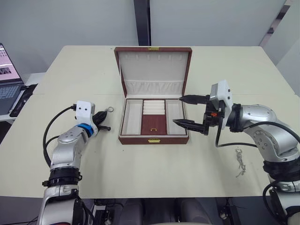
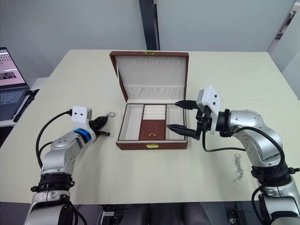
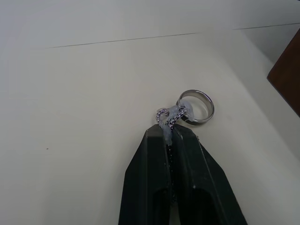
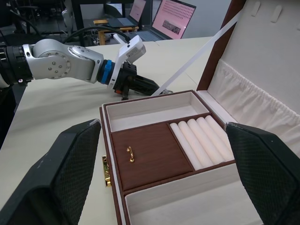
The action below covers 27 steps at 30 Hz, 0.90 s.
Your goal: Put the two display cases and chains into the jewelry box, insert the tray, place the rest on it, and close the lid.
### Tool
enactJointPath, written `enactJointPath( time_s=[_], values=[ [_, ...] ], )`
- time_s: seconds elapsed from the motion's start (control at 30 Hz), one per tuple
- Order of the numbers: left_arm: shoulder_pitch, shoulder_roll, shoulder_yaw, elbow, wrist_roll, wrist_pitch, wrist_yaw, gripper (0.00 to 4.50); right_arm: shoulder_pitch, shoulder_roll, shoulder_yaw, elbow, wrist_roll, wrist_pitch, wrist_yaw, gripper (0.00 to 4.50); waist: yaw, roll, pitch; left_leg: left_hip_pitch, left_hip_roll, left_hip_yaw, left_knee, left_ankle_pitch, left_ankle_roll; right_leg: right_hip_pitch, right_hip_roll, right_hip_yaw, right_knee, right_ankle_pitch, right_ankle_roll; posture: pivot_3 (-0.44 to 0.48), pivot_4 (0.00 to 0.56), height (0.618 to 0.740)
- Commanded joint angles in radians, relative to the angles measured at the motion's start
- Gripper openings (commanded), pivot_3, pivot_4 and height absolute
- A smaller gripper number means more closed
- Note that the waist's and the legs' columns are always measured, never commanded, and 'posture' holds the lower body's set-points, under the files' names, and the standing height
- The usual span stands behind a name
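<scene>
The jewelry box (image 1: 153, 139) stands open at the table's centre, its lid (image 1: 153, 65) upright. A tray (image 1: 153, 123) sits inside, with cream side compartments, ring rolls and a brown panel with a small gold handle. My left gripper (image 1: 104, 115) is left of the box, just above the table. It is shut on a short silver chain (image 3: 164, 117) that carries a silver ring (image 3: 201, 120). My right gripper (image 1: 178, 110) is open, its fingertips over the box's right edge, holding nothing. Another silver chain (image 1: 240, 162) lies on the table at the right. The display cases are out of view.
A laptop (image 1: 7, 84) sits on a side table at the far left. A black cable (image 1: 234, 144) loops from my right arm over the table. A seam crosses the table beside the box.
</scene>
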Motion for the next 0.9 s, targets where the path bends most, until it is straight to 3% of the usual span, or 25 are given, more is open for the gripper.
enactJointPath(
  time_s=[0.03,0.47,0.77,0.9],
  values=[
    [-0.007,0.035,0.026,-0.148,-0.038,0.054,-0.006,0.05,-0.042,-0.021,-0.053,-0.047,0.043,0.015,0.009,4.5,0.001,0.0,0.0,0.0,0.0,0.0,0.0,0.0,0.0,0.0,0.0,0.0,0.0,0.0,0.0,0.0,0.15,0.74],
    [-0.04,0.182,0.026,-0.559,-0.237,0.372,-0.111,0.05,-0.042,-0.083,-0.127,-0.117,0.137,0.091,-0.005,4.5,0.001,-0.001,0.0,0.0,0.0,-0.001,0.0,0.0,0.0,0.0,0.0,0.0,-0.001,0.0,0.0,0.0,0.15,0.74],
    [-0.177,0.226,-0.106,-0.58,-0.289,0.46,-0.217,0.05,0.008,-0.091,-0.158,-0.174,0.155,0.114,-0.066,4.5,0.002,-0.001,0.0,0.0,-0.001,0.0,0.0,0.0,0.0,0.001,0.001,0.0,-0.001,0.0,0.0,0.0,0.15,0.74],
    [-0.174,0.237,-0.156,-0.548,-0.281,0.444,-0.281,0.05,0.032,-0.087,-0.165,-0.204,0.163,0.121,-0.102,4.5,-0.002,-0.001,0.0,0.0,0.0,0.0,0.0,0.0,0.0,0.0,0.001,0.001,-0.001,0.0,0.0,0.0,0.15,0.74]
  ],
)
